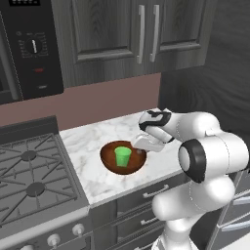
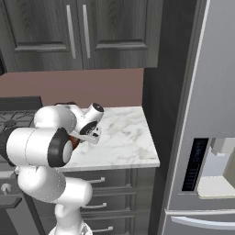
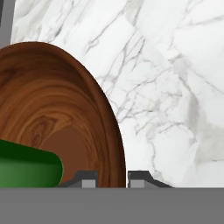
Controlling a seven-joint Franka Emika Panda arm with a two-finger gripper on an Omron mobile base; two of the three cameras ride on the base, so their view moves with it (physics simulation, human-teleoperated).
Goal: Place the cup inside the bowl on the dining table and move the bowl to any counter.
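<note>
Two fingers (image 3: 90, 179) pinch the bowl's (image 1: 123, 157) rim narrowly, the cup (image 1: 122, 156) upright inside it on the bench (image 1: 97, 141) beside the stove (image 1: 34, 180), so let go gently and lift straight up.
</note>
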